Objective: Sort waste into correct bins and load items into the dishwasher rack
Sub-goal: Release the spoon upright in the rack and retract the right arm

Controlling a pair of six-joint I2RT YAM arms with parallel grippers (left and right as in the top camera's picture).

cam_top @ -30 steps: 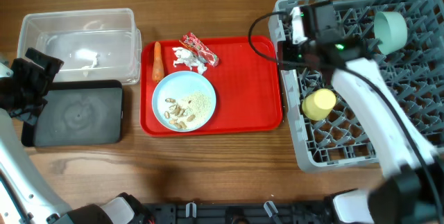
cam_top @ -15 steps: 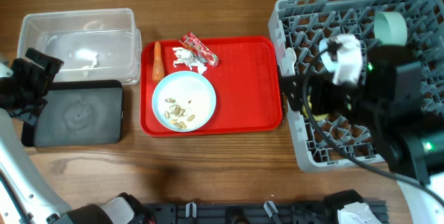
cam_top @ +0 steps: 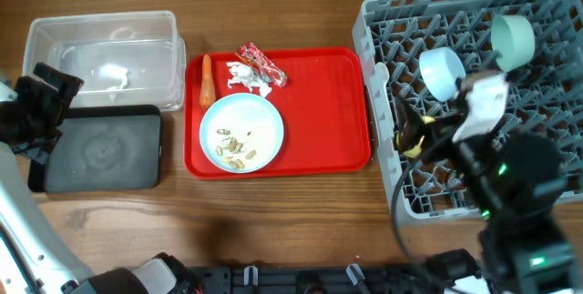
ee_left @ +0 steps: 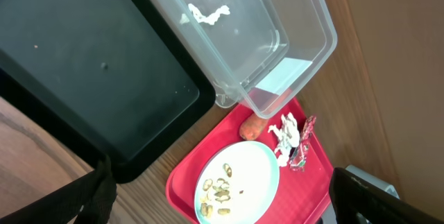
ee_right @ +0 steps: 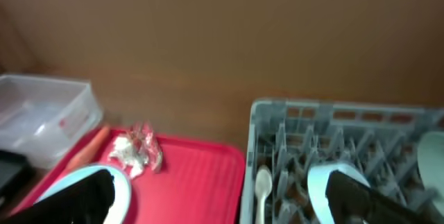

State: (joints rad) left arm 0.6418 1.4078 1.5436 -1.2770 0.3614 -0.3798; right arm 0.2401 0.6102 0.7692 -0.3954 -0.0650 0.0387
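The light blue plate with brownish seeds sits on the red tray; it also shows in the left wrist view. The carrot, tissue and wrapper lie behind it. The clear tub and the black tray are at the left. The grey rack holds the mint bowl, small blue bowl, white spoon and a sliver of the yellow cup. My left gripper is open and empty. My right gripper is open above the rack.
A white scrap lies in the clear tub. My right arm covers the rack's front middle. Bare wooden table runs along the front edge.
My right arm has swung from the rack's back left toward its front. The small blue bowl now shows in the rack and the yellow cup is mostly covered. The left arm is still.
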